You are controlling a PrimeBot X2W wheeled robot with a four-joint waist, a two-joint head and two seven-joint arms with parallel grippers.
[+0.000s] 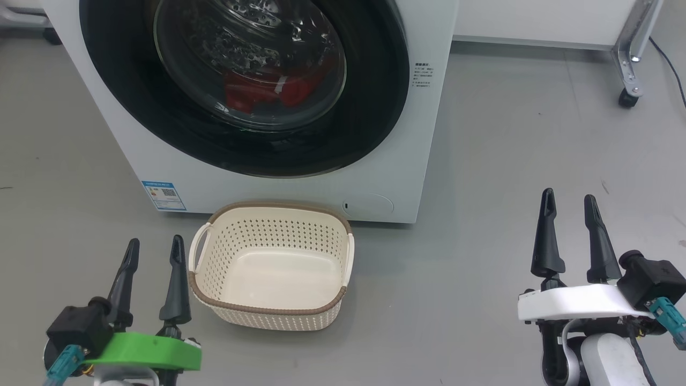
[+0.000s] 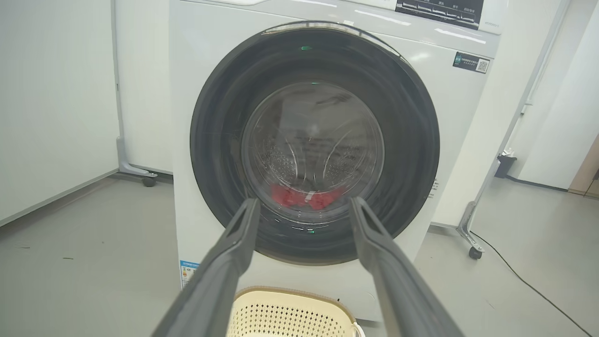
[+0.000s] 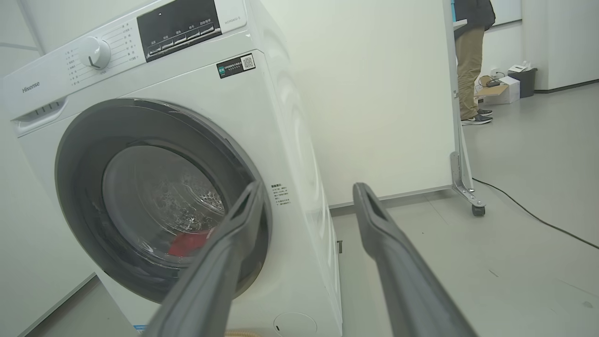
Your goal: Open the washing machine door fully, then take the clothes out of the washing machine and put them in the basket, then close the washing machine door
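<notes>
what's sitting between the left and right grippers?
Head view: the empty basket sits just right of the left gripper; from there to the right gripper it is bare grey floor.

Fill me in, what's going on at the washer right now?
Nothing is being handled yet. The washing machine door is shut, with the red clothes lying behind its glass. The basket sits empty on the floor in front of the washing machine. The left gripper and right gripper are both open and empty, either side of the basket.
</notes>
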